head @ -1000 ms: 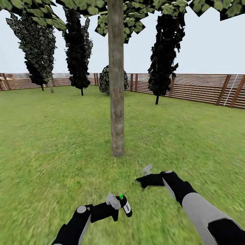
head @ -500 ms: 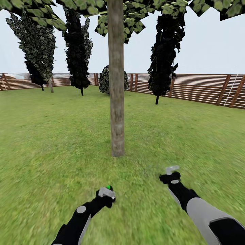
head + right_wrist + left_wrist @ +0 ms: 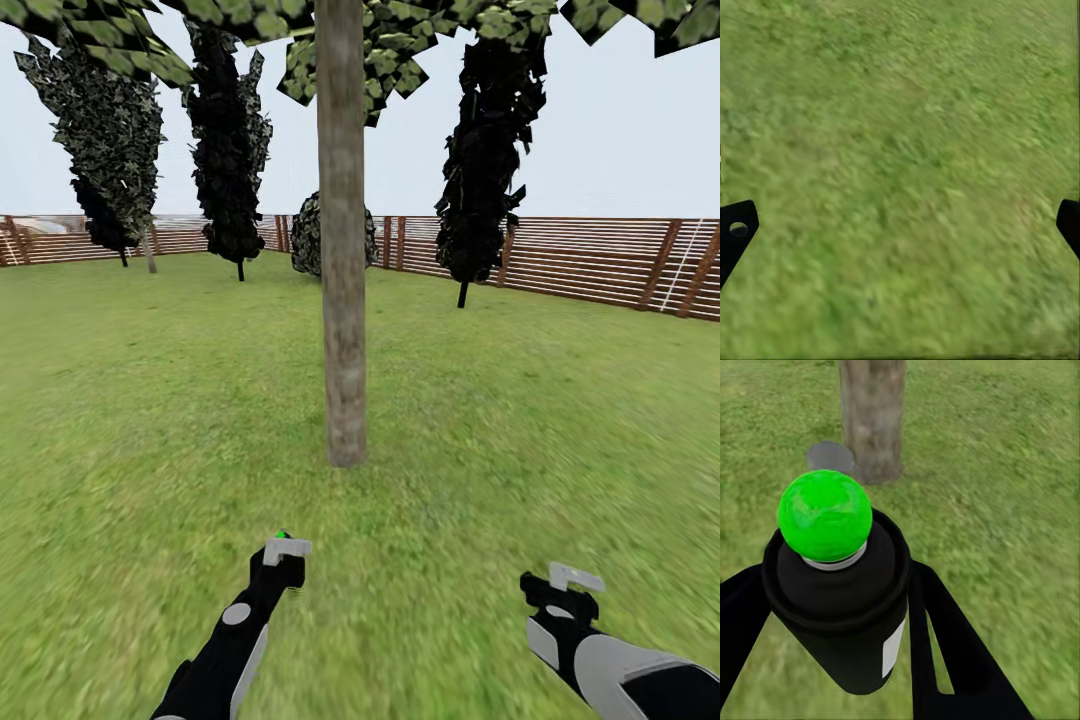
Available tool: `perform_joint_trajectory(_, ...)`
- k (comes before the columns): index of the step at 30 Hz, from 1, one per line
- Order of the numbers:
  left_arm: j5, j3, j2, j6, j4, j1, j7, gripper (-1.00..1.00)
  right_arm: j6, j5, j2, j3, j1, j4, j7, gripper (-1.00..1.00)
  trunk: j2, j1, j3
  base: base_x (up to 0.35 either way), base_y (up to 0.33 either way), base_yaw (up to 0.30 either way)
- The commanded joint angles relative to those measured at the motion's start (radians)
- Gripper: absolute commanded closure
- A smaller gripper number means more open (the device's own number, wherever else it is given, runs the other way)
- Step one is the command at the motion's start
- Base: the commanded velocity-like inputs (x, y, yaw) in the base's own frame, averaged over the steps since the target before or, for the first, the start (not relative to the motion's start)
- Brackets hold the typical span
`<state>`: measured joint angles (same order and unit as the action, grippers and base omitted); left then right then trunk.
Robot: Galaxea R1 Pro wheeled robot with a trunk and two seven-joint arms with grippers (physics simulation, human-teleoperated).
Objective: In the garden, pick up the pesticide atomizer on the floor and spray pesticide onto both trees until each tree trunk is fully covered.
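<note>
One tree's trunk (image 3: 343,300), a straight grey-brown column, rises from the lawn straight ahead, its blocky green canopy (image 3: 400,40) overhead. My left gripper (image 3: 284,560) is shut on the pesticide atomizer (image 3: 283,537), a black bottle with a bright green tip. In the left wrist view the atomizer (image 3: 836,585) sits between the black fingers (image 3: 952,660), green tip aimed at the base of the trunk (image 3: 872,412), some way short of it. My right gripper (image 3: 560,592) hangs low at the right, open over bare grass (image 3: 900,225).
Dark narrow conifers (image 3: 230,140) and a round bush (image 3: 310,235) stand behind the trunk. A brown slat fence (image 3: 580,255) rings the lawn. A grey round patch (image 3: 830,456) shows just ahead of the atomizer's green tip in the left wrist view. Open lawn spreads on both sides.
My left arm has swung the atomizer from sideways to pointing forward at the trunk. My right arm has drawn back and down to the right.
</note>
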<state>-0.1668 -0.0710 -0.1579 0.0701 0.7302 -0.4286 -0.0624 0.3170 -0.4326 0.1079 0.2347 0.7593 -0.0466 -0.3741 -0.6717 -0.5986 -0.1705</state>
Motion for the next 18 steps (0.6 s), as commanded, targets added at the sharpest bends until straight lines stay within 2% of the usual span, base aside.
perform_joint_trajectory(1, -0.009, -0.007, -0.002, 0.004, 0.000, -0.001, -0.006, 1.00, 0.007, -0.016, -0.001, 0.010, 0.001, -0.004, 0.001, -1.00, -0.001, -0.001, -0.002, 0.338, 0.082, 0.000)
perform_joint_trajectory(6, -0.007, -0.005, -0.007, 0.001, -0.006, -0.001, -0.006, 1.00, 0.008, -0.039, -0.016, 0.013, -0.015, -0.007, 0.003, -1.00, -0.001, -0.001, -0.002, 0.346, 0.111, 0.000)
perform_joint_trajectory(9, -0.008, -0.003, -0.014, 0.001, -0.019, -0.001, -0.007, 1.00, 0.006, -0.041, -0.033, 0.014, -0.022, -0.007, 0.003, -1.00, -0.001, -0.001, -0.002, 0.349, 0.142, 0.000)
perform_joint_trajectory(18, -0.010, -0.003, -0.017, 0.000, -0.024, -0.001, -0.007, 1.00, 0.005, -0.040, -0.059, 0.015, -0.030, -0.007, 0.003, -1.00, -0.001, -0.001, -0.002, 0.350, 0.163, 0.000)
